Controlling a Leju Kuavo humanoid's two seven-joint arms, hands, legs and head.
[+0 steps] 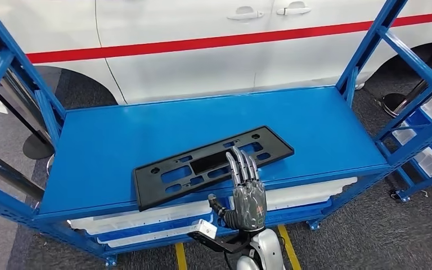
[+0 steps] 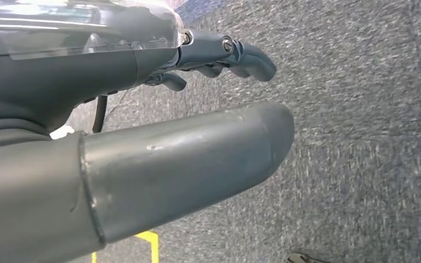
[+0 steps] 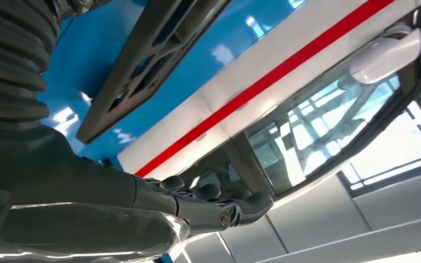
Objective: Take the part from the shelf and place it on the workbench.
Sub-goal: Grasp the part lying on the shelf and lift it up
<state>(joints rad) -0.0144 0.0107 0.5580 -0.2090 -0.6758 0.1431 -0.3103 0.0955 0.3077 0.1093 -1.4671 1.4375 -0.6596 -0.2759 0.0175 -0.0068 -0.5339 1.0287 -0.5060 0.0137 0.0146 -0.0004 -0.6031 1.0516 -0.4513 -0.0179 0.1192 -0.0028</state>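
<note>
Right now the black part point(image 1: 212, 166) lies flat on the blue shelf point(image 1: 118, 135), skewed from seven to two o'clock with its near edge at the lip for reach. Your right hand point(image 1: 247, 194) hovers at its five o'clock, fingers point(image 1: 241, 166) straight, holding nothing. Your left hand point(image 2: 142, 126) hangs over the carpet, empty.

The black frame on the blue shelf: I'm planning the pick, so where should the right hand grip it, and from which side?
Probably the near long edge of the black frame, approached from the robot's side. It lies flat and thin on the blue shelf, its near-left corner close to the front lip. The right hand hovers open there, so fingers could go over and thumb under the rail.
</note>
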